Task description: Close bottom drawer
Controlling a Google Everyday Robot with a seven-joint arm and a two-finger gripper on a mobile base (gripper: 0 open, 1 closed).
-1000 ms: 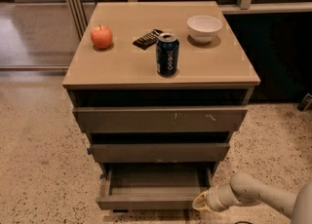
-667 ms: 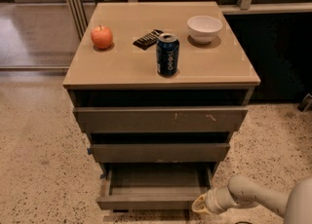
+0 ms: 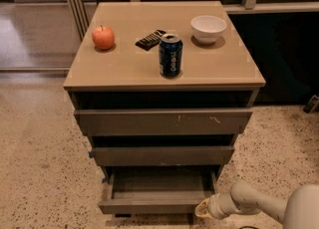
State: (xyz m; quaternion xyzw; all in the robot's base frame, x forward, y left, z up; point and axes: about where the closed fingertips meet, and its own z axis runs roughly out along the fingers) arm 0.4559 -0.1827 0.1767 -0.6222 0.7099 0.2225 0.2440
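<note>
Floor (image 3: 35,153): pale speckled terrazzo. Bkgd: metal rails at top, glazed panel at upper L, dark panel at R.

Cabinet (image 3: 164,73): tan flat top, three drawers stacked below it.

Items on cabinet top:
- Apple (image 3: 103,37), red-orange, near L edge.
- Dark remote control (image 3: 151,39), flat, approx. centre; pale print on it, not legible.
- Blue can (image 3: 170,55), upright, just in front of the remote control, tab end up. White lettering runs vertically on its side and appears to read "pepsi".
- White bowl (image 3: 208,28), upright, toward rear R. No markings visible.

Drawers:
- Top drawer (image 3: 124,122): tallest front, pale scratch marks R of centre, pulled out slightly. No label.
- Middle drawer (image 3: 162,156): plain front, also out slightly.
- Bottom drawer (image 3: 154,205): lowest position, pulled out furthest of the three. Shallow grey-brown tray interior exposed. Front plain, flat, no handle, no writing.

Arm (image 3: 259,203): pale, enters from lower R corner, runs approx. level toward the cabinet.

Gripper (image 3: 202,208): low, at R end of the bottom drawer's front, level w/ that front. Contact w/ the front: cannot tell. Open/closed condition: cannot tell from this view.
</note>
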